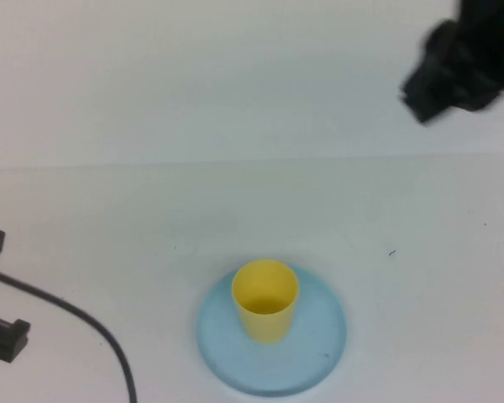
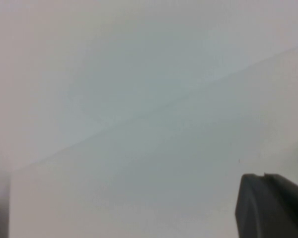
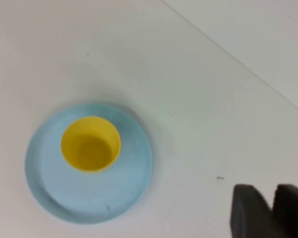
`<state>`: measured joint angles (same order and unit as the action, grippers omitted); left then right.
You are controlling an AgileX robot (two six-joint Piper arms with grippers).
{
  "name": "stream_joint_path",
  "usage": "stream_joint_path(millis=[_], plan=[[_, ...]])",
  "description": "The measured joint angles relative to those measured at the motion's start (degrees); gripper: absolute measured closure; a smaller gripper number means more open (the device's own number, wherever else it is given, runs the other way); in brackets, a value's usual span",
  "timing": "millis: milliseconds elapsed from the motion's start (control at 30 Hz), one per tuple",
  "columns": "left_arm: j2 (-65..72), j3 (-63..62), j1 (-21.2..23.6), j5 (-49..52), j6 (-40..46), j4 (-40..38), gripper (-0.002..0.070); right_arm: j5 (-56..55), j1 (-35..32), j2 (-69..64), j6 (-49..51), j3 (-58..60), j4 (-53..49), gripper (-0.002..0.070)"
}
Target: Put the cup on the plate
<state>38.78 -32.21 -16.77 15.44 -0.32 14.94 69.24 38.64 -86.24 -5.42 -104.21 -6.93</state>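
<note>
The yellow cup point(image 1: 266, 302) stands upright on the light blue plate point(image 1: 319, 346) near the table's front edge, a little left of the plate's middle. The right wrist view looks down on the cup point(image 3: 90, 144) and the plate point(image 3: 135, 168). My right gripper point(image 1: 441, 80) hangs high at the far right, well away from both. Its fingers point(image 3: 248, 208) stand slightly apart with nothing between them, so it is open. My left gripper point(image 2: 260, 176) is shut and empty over bare table, with neither cup nor plate in its view.
A black cable point(image 1: 84, 319) curves across the front left of the table from dark arm parts point(image 1: 2, 336) at the left edge. The white table meets a white wall point(image 1: 235, 75) at the back.
</note>
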Motion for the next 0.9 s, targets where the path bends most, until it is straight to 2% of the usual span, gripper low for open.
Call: stream_joint_path(millis=[133,333,467,667,900], plan=[[-3.7,0.8,0.0,-0.6,0.3,0.1,0.0675,-8.8,0.0,13.4,-0.5,18.0,0.0,0.0591],[-9.8,5.3,0.0,-4.2,0.3,0.1,0.0675,-23.8,0.0,32.0,-0.5,46.1,-0.6,0.0633],[-12.5,6.8,0.0,-4.7,0.3,0.1,0.0675,-28.5,0.0,39.8,0.1,60.5,-1.5,0.0666],[-13.7,6.8,0.0,1.4,0.3,-0.2,0.0675,-29.8,0.0,48.6,5.0,70.9,-3.3,0.0675],[-13.8,6.8,0.0,6.9,-1.0,-0.8,0.0675,-29.2,0.0,56.5,7.5,77.6,-3.1,0.0675]])
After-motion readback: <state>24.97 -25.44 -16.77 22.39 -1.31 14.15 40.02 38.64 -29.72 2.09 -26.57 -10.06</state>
